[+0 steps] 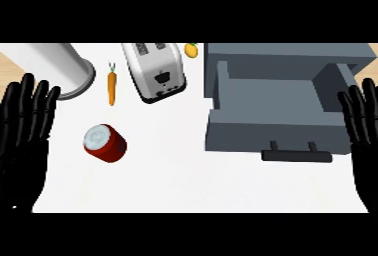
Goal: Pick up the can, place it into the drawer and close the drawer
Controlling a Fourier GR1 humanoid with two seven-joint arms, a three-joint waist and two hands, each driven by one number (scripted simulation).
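Two open hands, left (26, 120), right (362, 120), can (105, 143) near carrot (112, 88), toaster (154, 71), open drawer (275, 131)

Can (105, 143) stands left of the drawer (277, 117) (carrot (111, 87) behind it).

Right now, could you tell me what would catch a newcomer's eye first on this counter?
The red can stands out at once, standing upright on the white counter at the left. To the right the grey drawer is pulled open, with its dark handle facing the viewer. A black robot hand rests open at each side edge, left and right.
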